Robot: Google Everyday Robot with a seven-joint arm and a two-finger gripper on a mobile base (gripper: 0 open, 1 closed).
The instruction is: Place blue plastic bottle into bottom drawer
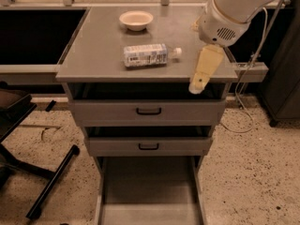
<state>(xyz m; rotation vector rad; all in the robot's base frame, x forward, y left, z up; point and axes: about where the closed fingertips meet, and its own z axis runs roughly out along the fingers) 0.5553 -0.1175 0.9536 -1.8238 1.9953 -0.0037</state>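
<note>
The blue plastic bottle (146,55) lies on its side on top of the grey cabinet (101,50), roughly in the middle, with its white cap pointing right and its pale label facing up. Behind it, nearer the back edge and well apart from it, sits a round cream bowl (136,20). The robot's white arm (229,13) reaches in from the upper right, over the right-hand part of the top. Its cream-coloured gripper (199,81) hangs down past the front right edge, with its tip in front of the dark gap above the top drawer (112,111). It is off to the right of the bottle, not touching it and holding nothing; whether it is spread or closed I can't tell from here. Below, the top drawer and the middle drawer (112,146) each carry a black handle. The bottom drawer (149,189) is pulled well out towards me, its flat grey floor bare between the side rails. To the left, a black chair leg (51,184) slants across the speckled floor (248,172), and a pale cable (241,104) trails down on the right side of the cabinet.
</note>
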